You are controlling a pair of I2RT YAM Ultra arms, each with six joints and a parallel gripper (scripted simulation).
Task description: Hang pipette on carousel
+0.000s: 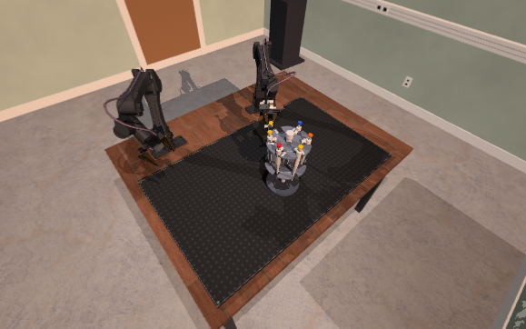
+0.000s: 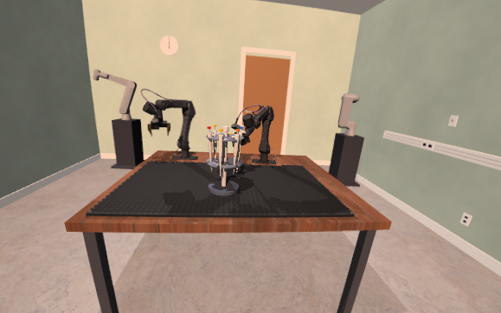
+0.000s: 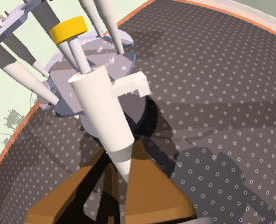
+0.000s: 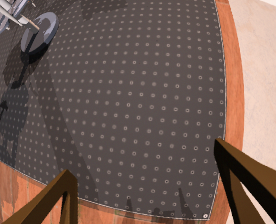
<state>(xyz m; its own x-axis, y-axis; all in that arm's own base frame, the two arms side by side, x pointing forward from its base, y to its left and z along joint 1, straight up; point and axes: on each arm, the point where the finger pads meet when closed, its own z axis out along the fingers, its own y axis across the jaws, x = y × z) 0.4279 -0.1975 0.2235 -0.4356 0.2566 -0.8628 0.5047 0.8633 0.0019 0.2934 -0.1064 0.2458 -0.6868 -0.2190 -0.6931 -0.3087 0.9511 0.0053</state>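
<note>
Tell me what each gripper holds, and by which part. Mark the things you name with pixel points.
Left gripper (image 1: 268, 119) (image 3: 120, 162): the yellow-topped pipette (image 1: 270, 125) (image 3: 101, 107), by its narrow lower end. Right gripper (image 1: 161, 155) (image 2: 159, 131) (image 4: 144, 165): nothing.

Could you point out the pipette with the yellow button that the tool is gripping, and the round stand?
White pipette with yellow button (image 3: 103, 112): left wrist view, on its body.
Grey round stand (image 1: 282, 185) (image 2: 223, 188): top and exterior views, on its base.

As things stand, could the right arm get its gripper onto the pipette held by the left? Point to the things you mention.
Probably not without a big move: the right gripper (image 1: 156, 154) (image 2: 159, 129) is open and empty across the table, while the left gripper (image 1: 268, 117) (image 3: 125, 146) pinches the pipette (image 3: 103, 110) close beside the carousel (image 1: 282, 180) (image 2: 223, 188) (image 4: 39, 36), leaving little room.
</note>
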